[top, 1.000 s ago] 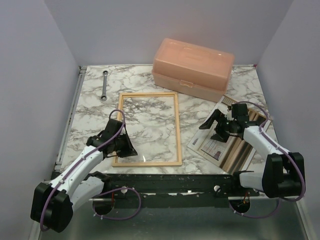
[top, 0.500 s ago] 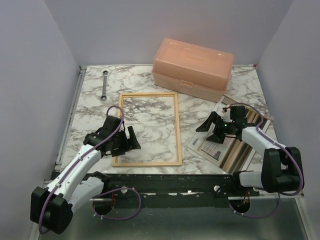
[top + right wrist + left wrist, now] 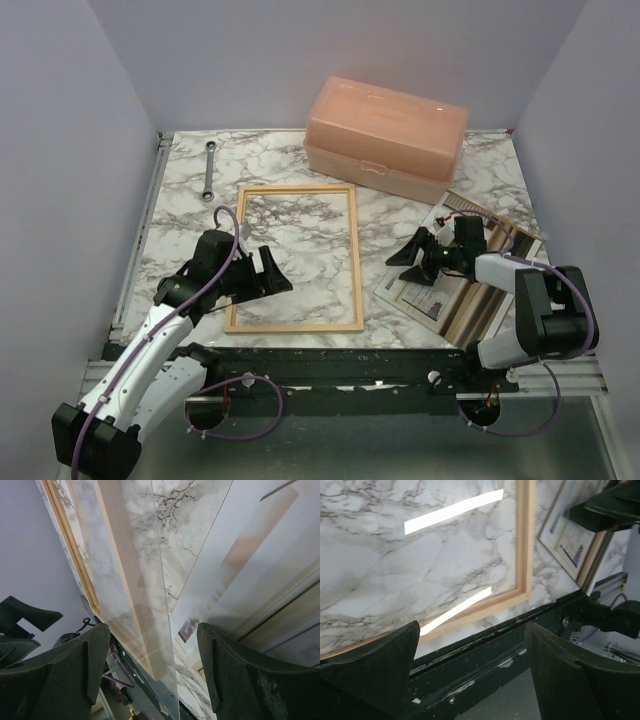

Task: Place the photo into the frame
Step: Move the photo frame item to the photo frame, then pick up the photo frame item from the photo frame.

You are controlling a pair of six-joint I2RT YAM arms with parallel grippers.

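Pickup stage, basically: the pale rectangular paper print of a potted plant (image 3: 428, 296) lay flat at about 4 o'clock from the thin light-wood rectangular picture frame (image 3: 357, 255), apart from it, on top of some tan striped sheets (image 3: 490, 300) I couldn't identify. The right gripper (image 3: 413, 262) hung low over the print's 10 o'clock corner with its jaws apart and nothing between them. The left gripper (image 3: 262, 278) hovered over the frame's 7 o'clock corner, jaws also wide and empty. The frame sat flat on the grey-veined marble tabletop (image 3: 180, 200), marble showing through its opening, with the peach plastic box (image 3: 385, 125) at its 1 o'clock. My take on doing this well: paper that thin wants a pinch right on an edge, so I'd drop one finger just outside the print's 9 o'clock side, catch only the top sheet, and lift gently so nothing underneath tags along. Then carry it level toward 9 o'clock, long sides matched to the frame, left arm ready to steady the moulding.
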